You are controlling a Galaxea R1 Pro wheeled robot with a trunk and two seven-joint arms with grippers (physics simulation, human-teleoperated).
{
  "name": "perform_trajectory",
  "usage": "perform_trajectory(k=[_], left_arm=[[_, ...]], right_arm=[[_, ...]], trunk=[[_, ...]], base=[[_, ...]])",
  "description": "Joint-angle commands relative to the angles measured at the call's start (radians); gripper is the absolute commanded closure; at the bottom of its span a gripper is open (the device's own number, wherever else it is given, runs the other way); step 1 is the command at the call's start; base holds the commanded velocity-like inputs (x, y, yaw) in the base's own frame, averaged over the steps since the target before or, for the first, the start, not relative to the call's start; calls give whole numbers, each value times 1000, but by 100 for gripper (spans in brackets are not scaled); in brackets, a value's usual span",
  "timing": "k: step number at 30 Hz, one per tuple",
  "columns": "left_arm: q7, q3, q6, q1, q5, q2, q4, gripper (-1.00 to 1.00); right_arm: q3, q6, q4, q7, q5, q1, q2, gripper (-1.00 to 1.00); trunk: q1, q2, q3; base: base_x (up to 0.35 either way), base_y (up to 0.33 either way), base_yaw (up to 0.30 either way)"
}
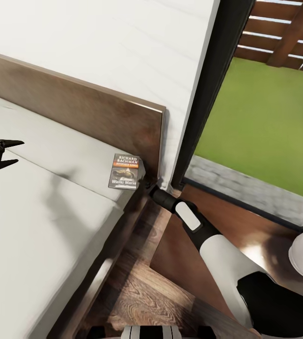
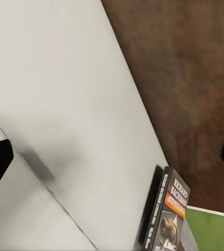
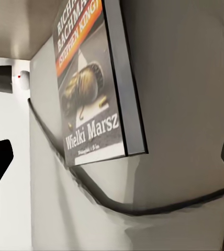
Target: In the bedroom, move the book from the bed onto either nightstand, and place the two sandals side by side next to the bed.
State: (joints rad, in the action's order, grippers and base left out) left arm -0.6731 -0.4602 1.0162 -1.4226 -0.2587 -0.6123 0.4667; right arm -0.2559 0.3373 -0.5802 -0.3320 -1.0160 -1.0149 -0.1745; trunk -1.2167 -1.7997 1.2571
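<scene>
Just ahead of the right gripper's parted fingers lies the book; ease forward until both fingers straddle its edge, then clamp.

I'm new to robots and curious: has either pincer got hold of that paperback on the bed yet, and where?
No. The book lies free on the mattress corner. The right pincer sits open just beside it, and the left pincer hovers open over the bed.

book: dark cover, white lettering, orange band
mattress: plain light grey
headboard: dark brown wood
floor: brown wood planks
wall: white
window frame: black
grass: bright green
</scene>
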Motion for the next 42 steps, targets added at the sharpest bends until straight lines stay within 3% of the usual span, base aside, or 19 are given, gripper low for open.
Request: perform_trajectory(k=[1, 22, 42], left_arm=[[-6, -5, 4, -1, 7, 0, 0, -100], [-6, -5, 3, -1, 7, 0, 0, -100], [-6, -5, 3, -1, 7, 1, 0, -100]], right_arm=[[-6, 3, 0, -1, -6, -1, 0, -100], [-30, 2, -3, -1, -9, -1, 0, -100], [-33, 3, -39, 1, -9, -1, 0, -100]], trunk=[[0, 0, 2], [0, 0, 22], [0, 0, 25]], base=[[0, 0, 0], [0, 0, 0], [0, 0, 0]])
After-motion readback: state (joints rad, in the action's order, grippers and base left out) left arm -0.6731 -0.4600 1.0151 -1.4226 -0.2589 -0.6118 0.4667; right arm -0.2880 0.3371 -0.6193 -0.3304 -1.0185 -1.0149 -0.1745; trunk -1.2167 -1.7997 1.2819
